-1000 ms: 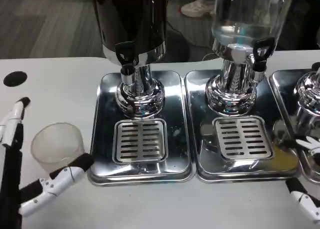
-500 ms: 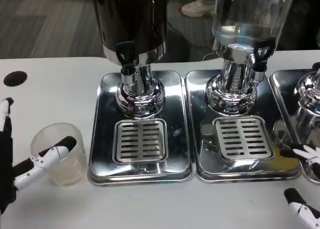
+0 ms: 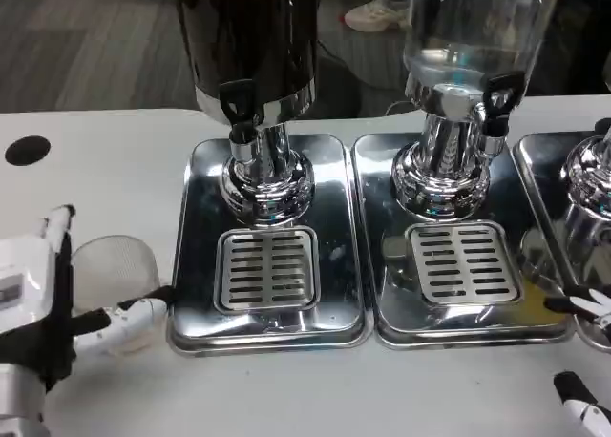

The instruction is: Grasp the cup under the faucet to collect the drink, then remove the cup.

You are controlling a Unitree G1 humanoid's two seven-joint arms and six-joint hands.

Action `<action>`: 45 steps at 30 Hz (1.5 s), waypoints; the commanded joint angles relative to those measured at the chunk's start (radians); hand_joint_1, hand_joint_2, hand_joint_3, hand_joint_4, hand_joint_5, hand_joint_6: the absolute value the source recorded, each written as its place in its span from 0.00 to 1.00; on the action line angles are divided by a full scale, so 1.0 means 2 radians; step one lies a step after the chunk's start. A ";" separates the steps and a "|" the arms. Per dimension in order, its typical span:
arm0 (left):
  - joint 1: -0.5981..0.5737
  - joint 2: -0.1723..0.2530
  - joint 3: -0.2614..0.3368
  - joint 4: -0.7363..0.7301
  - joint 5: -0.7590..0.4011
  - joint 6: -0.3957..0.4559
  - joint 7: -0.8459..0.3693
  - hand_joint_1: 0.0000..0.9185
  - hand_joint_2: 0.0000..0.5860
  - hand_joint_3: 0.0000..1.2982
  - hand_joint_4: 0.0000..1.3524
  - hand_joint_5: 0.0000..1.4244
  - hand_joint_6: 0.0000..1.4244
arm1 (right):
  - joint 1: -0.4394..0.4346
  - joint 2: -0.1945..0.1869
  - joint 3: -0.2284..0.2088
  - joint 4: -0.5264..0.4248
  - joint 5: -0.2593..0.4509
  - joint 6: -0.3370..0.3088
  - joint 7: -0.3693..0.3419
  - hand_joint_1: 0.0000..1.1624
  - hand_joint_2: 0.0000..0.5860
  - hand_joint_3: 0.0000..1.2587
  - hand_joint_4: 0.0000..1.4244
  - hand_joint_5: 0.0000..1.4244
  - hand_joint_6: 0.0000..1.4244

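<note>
The clear plastic cup [image 3: 116,270] stands upright on the white table, just left of the left steel tray [image 3: 196,265]. It is not under the black faucet [image 3: 239,108] of the dark dispenser. My left hand [image 3: 43,299] is around the cup. One finger [image 3: 134,315] presses its near lower side and another [image 3: 59,229] stands straight along its left rim. My right hand [image 3: 580,401] sits at the bottom right corner with fingers apart and nothing in it.
A slotted drip grate [image 3: 267,268] lies under the dark dispenser's faucet. To the right stand a clear dispenser [image 3: 468,36] with its own tray and grate [image 3: 463,262], and a third dispenser [image 3: 592,175] at the edge. A black hole [image 3: 27,151] marks the table's far left.
My left hand has turned its white back up and closed in around the cup, its near finger sliding down to the cup's base. The right hand has dropped slightly lower.
</note>
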 commanded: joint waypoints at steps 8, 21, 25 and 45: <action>-0.016 0.007 -0.035 0.020 0.034 0.014 -0.008 0.21 0.11 0.22 0.22 0.37 0.54 | 0.000 -0.009 -0.007 0.020 0.016 -0.025 0.005 0.42 0.65 0.19 0.08 0.04 0.00; -0.022 0.007 -0.052 0.041 0.051 0.024 0.010 0.26 0.15 0.26 0.32 0.45 0.59 | 0.000 -0.012 -0.008 0.032 0.020 -0.037 0.010 0.42 0.65 0.18 0.08 0.04 0.00; -0.022 0.007 -0.057 0.050 0.053 0.028 0.026 0.28 0.17 0.28 0.35 0.49 0.63 | 0.001 -0.012 -0.009 0.033 0.022 -0.040 0.013 0.42 0.64 0.18 0.08 0.04 0.00; -0.002 0.003 -0.050 0.035 0.034 0.021 0.096 0.30 0.21 0.35 0.43 0.58 0.70 | 0.002 -0.009 0.000 0.029 0.015 -0.037 0.021 0.41 0.63 0.18 0.08 0.04 0.00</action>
